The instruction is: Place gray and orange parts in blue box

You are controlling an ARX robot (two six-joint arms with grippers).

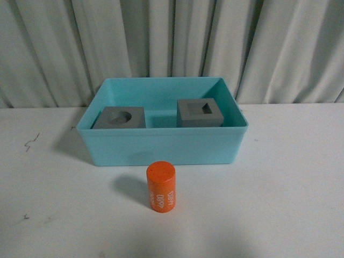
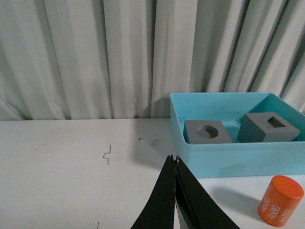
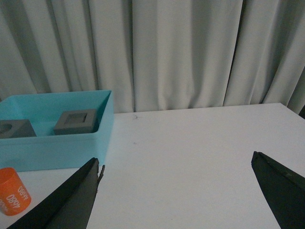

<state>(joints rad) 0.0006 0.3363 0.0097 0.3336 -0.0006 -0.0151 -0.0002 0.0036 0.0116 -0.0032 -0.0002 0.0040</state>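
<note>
Front view: both cubes, round-recess (image 1: pixel 119 118) and square-recess (image 1: pixel 200 114), already sit in the box (image 1: pixel 161 148). Only the cylinder (image 1: pixel 162 188) is left. It stands upright on the bench (image 1: pixel 290 188), long axis vertical, just in front of the box's near wall and not touching it. It's a shade to the robot's left of centre. Neither arm shows here.

Left wrist view: the left gripper (image 2: pixel 175 162) has its fingers pressed together and holds nothing. The cylinder lies ahead of it and off toward the robot's midline, near. The box wall is right behind the cylinder.

Right wrist view: the right gripper (image 3: pixel 176 160) is spread wide and empty. The cylinder sits at the very edge of the picture, partly cut off, outside the finger on the midline side (so well off this gripper's line).

My read: the left arm looks slightly nearer, but it needs to open first. Either arm has to swing inward toward the midline. With the axis vertical, a side-on pinch across the round body suits. The lift over the wall is short.
</note>
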